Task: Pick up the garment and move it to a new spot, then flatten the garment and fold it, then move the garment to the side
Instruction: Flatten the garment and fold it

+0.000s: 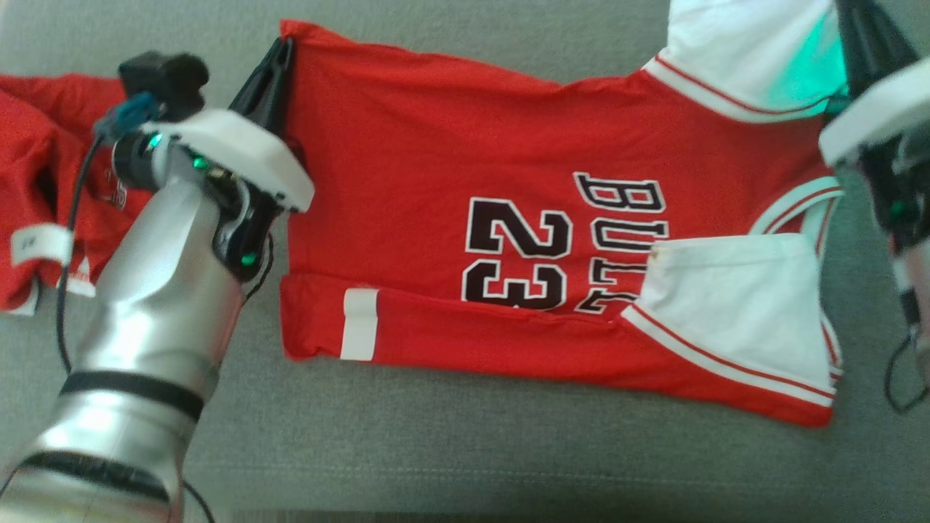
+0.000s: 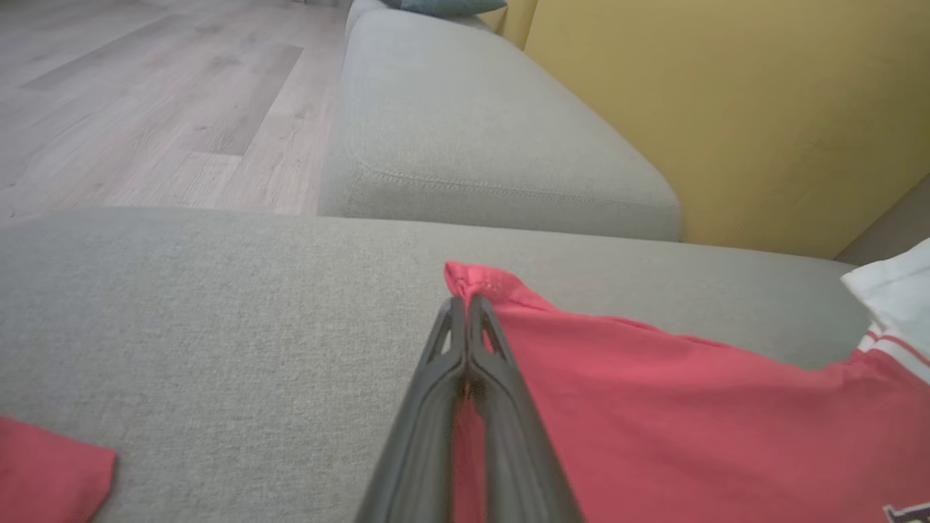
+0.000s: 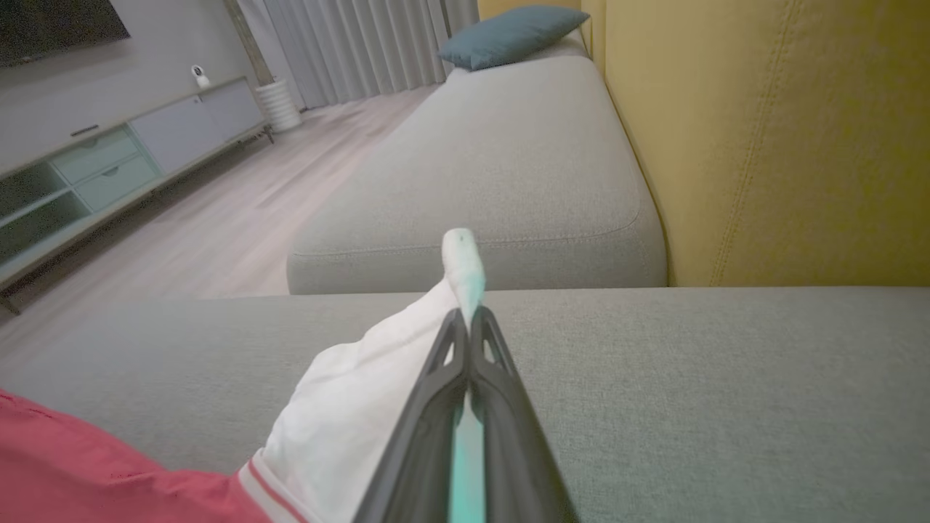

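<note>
Shows a silver left forearm ringed by two black bands, a white wrist shell with green lights, a black camera block, a blue plug, a thin black cable and long dark fingers.

On sofa seat: jersey. Left of it: second garment. At far-left corner: left claw; far-right: right claw.

Head camera stares steeply down, close over the jersey. Both wrist cameras sit low over the sofa, facing its far seat cushion at twelve o'clock, shared by both.
</note>
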